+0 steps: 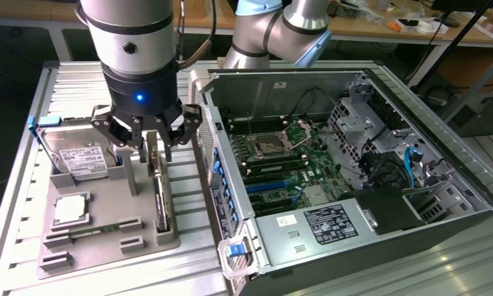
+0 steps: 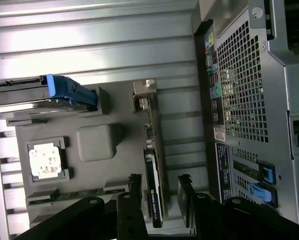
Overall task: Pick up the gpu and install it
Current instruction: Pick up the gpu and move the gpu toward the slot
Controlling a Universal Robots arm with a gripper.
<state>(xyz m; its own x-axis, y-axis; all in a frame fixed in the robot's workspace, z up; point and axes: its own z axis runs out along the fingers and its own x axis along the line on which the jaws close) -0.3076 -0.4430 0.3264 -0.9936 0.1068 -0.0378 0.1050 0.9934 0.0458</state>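
Here's the ribbed metal worktop (image 1: 66, 80), and on the exterior view's right sits the biggest thing on it, the open computer case (image 1: 456, 151), side panel off and motherboard exposed. The arm (image 1: 135, 37) comes straight down on the exterior view's left, over the grey holder tray (image 1: 106, 203) that lies just beside the case. In that tray are a hard drive (image 1: 82, 160) on the side away from the case, a processor chip (image 1: 69, 209) and a narrow memory stick (image 1: 90, 233). In the slot nearest the case stands the gpu (image 1: 159, 197), upright on its long edge, not yet lifted.

And the hand (image 1: 152, 145) is right over it, released, jaws partly open, nothing held. In the wrist view the hand (image 2: 159, 181) straddles the card. The gpu (image 2: 152, 145) runs lengthwise between the two black fingertips (image 2: 134, 181), one on each flat face, and I see a sliver of daylight on both sides, so no contact that I can make out.

The step in hand reads as the grasp. To do it well, I'd say the hand wants to be square to the card and centred across its thickness, so that both pads meet the faces together and don't tip it in its slot. A squeeze on the board's flat faces looks safer than one on the silver bracket end.

As for position, the hand straddles one end portion of the card rather than its middle, with the rest of the card stretching away from the fingers along the slot.
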